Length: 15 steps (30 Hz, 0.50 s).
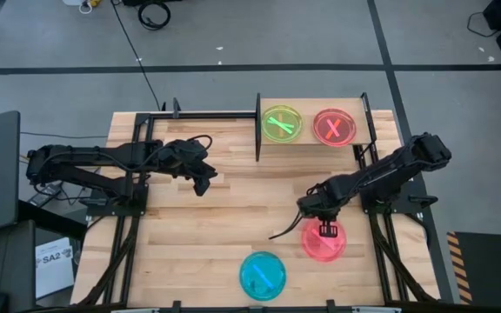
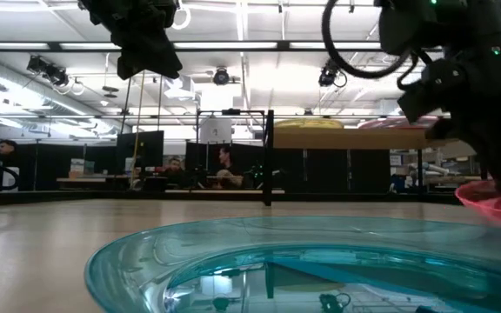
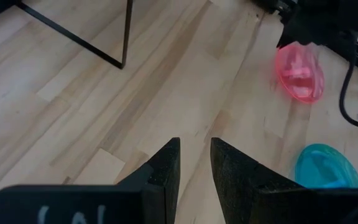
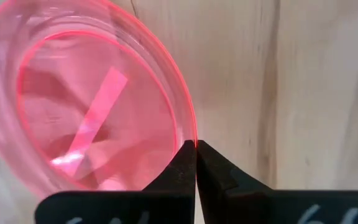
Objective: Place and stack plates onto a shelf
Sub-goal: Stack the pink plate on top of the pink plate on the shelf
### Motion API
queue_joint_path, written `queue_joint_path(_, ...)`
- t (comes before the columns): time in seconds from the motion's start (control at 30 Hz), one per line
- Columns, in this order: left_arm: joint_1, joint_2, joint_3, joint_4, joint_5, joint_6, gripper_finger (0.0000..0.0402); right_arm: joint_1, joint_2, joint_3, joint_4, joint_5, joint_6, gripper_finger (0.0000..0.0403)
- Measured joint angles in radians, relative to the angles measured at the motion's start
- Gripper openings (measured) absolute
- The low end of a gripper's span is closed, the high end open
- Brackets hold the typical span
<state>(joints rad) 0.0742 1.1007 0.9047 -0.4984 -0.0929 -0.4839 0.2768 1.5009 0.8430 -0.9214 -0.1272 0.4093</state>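
A pink plate (image 1: pixel 323 243) lies at the table's near right, and my right gripper (image 1: pixel 326 229) is shut on its rim. A teal plate (image 1: pixel 262 276) rests flat on the table near the front edge, and it fills the foreground of the low view (image 2: pixel 320 269). At the far edge stands the shelf (image 1: pixel 308 137), a light-wood board on black posts. On it sit a green plate (image 1: pixel 282 123) and a red plate (image 1: pixel 335 127), side by side. My left gripper (image 1: pixel 205 184) hangs open over the table's left middle, with nothing between its fingers (image 3: pixel 166 168). My right gripper pinches the pink plate's rim (image 4: pixel 190 132) between its two fingers, one inside the dish and one outside, on the side toward the shelf. The fingers point down from above. The plate tilts below them (image 2: pixel 498 204); I cannot tell whether it is clear of the table.
The shelf's black posts (image 1: pixel 258 130) and frame stand along the far edge. Bare wood lies between the two arms in the table's middle (image 1: pixel 250 200). The arms' bases and cables flank the table. People sit in the room beyond (image 2: pixel 224 169).
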Motion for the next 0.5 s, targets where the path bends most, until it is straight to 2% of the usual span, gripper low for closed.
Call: queue_joint_path(0.5,0.000,0.000,0.000,0.000,0.000,0.000,0.0096,-0.048,0.000,0.289,-0.340,0.005,-0.093,0.0007)
